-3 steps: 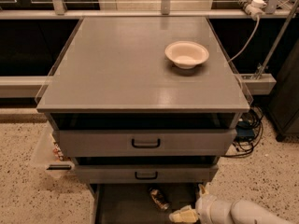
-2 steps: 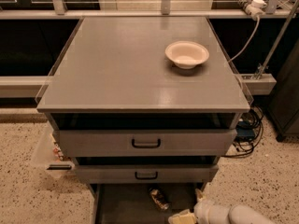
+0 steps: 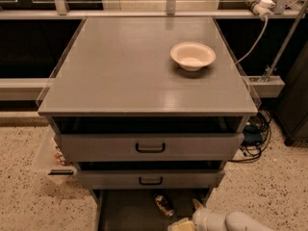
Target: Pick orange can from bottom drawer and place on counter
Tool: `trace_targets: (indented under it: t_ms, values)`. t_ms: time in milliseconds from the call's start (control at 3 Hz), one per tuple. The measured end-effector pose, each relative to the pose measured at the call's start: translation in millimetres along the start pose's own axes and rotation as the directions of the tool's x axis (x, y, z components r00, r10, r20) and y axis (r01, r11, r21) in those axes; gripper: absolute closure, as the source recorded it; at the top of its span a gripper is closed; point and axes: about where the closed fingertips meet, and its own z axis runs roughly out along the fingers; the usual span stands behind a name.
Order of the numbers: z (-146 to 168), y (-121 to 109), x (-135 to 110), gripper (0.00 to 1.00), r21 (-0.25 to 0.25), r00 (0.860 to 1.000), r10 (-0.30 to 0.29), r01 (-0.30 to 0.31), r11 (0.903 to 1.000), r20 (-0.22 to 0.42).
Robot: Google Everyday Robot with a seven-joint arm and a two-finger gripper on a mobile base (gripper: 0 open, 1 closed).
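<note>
The orange can (image 3: 164,204) lies on its side on the dark floor of the open bottom drawer (image 3: 122,213), just below the front of the drawer above. My gripper (image 3: 187,215) is at the bottom edge of the view, over the drawer's right part, just right of and below the can and apart from it. Its pale fingertips (image 3: 180,224) stand spread, with nothing between them. The white arm runs off to the lower right. The counter (image 3: 134,66) is the broad grey cabinet top above.
A white bowl (image 3: 192,56) sits on the counter's right rear part. Two upper drawers with black handles (image 3: 150,147) stand slightly pulled out above the bottom drawer. A clear bin (image 3: 50,158) hangs at the cabinet's left. Cables (image 3: 252,134) lie on the floor at the right.
My gripper and arm have sunk lower in the view and edged slightly left toward the can. The can, bowl and drawers have not moved.
</note>
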Motion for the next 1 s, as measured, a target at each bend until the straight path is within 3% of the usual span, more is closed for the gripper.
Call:
trace_targets:
  t_ms: [667,1000]
  values:
    - [17.9,-2.9,12.0,0.00,-0.007,1.000,0.004,-0.004,1.0000,-0.006]
    - [45.3,-11.5,16.6,0.00,-0.012,0.999,-0.040,0.040,0.9991,0.012]
